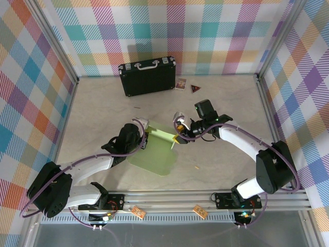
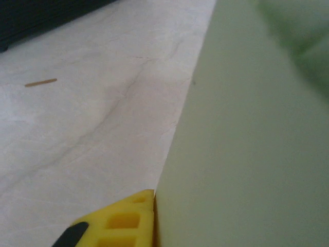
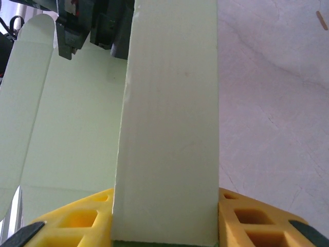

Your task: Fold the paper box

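Bright, even light, soft shadows; the paper box (image 2: 247,154) looks blurred in the left wrist view.

Pale grn paper box (image 1: 154,157), blk case (image 1: 149,77), multicolour plaid walls (image 1: 205,31)

Across my grey marbled table (image 1: 103,113), a black hard case (image 1: 148,75) with a metal handle sits near the checked back wall (image 1: 169,31). A small picture card (image 1: 180,83) and a dark triangular piece (image 1: 195,88) lie just to its right. A thin wooden stick (image 1: 197,167) lies nearer me.
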Controlling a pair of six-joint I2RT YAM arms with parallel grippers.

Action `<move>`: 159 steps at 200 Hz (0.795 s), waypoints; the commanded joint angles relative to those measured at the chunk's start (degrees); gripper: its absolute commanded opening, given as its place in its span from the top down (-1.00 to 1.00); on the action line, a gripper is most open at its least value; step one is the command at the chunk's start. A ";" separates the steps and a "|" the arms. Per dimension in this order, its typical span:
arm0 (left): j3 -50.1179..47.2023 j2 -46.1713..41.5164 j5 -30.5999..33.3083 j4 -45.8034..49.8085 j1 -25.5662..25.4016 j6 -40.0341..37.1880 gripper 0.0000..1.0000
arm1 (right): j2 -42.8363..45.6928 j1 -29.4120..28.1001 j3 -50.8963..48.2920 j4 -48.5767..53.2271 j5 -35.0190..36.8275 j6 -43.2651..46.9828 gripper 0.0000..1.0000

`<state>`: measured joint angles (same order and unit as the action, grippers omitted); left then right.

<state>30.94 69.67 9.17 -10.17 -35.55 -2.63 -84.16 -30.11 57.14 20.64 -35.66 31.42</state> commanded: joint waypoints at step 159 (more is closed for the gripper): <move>0.59 -8.37 1.89 0.18 0.28 2.46 0.27 | -0.83 0.12 1.64 2.03 -2.74 0.66 0.21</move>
<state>29.85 63.70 9.15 -10.04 -35.48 -0.86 -84.18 -30.17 57.49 21.23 -36.71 30.87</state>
